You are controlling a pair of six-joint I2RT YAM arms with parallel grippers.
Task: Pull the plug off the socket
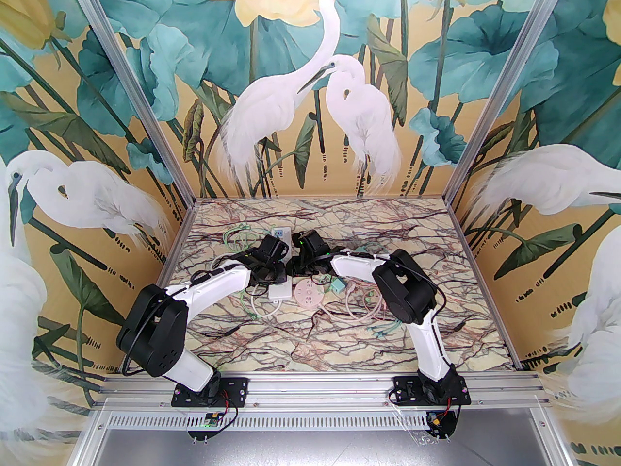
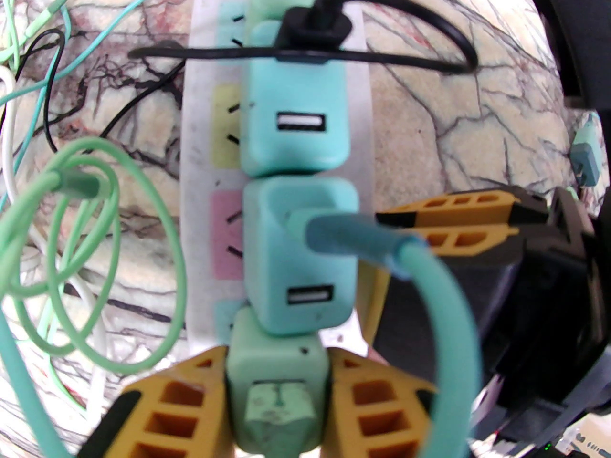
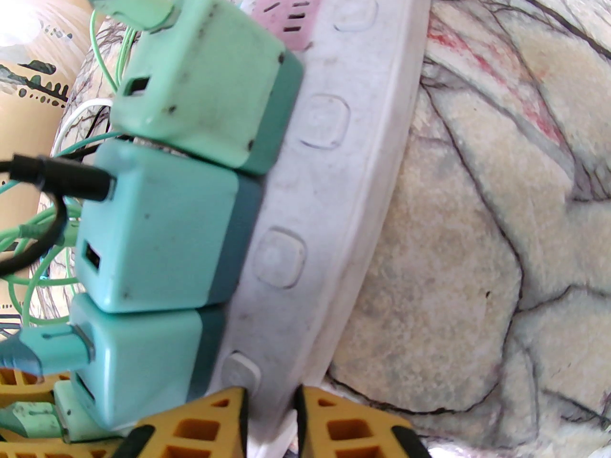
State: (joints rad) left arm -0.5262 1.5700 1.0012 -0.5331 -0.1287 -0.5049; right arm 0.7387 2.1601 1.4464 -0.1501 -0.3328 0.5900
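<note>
A white socket strip [image 2: 200, 160] lies along the marble table and carries several teal and mint plugs. My left gripper [image 2: 277, 357] is shut on the nearest mint plug [image 2: 274, 399], one yellow finger on each of its sides. The plug sits against the strip, just below a teal plug [image 2: 300, 255] with a thick teal cable. My right gripper [image 3: 270, 401] is shut on the long edge of the socket strip [image 3: 334, 208], and its fingers [image 2: 458, 203] reach in from the right. From above, the left gripper [image 1: 271, 260] and right gripper [image 1: 303, 260] meet over the strip [image 1: 281, 235].
Loose green, white and black cables [image 2: 95, 255] lie left of the strip, and a black cable [image 2: 382, 60] crosses its far part. A round pink socket block [image 1: 309, 295] and a teal adapter [image 1: 338, 287] sit nearer me, with more cables [image 1: 368, 308] to the right.
</note>
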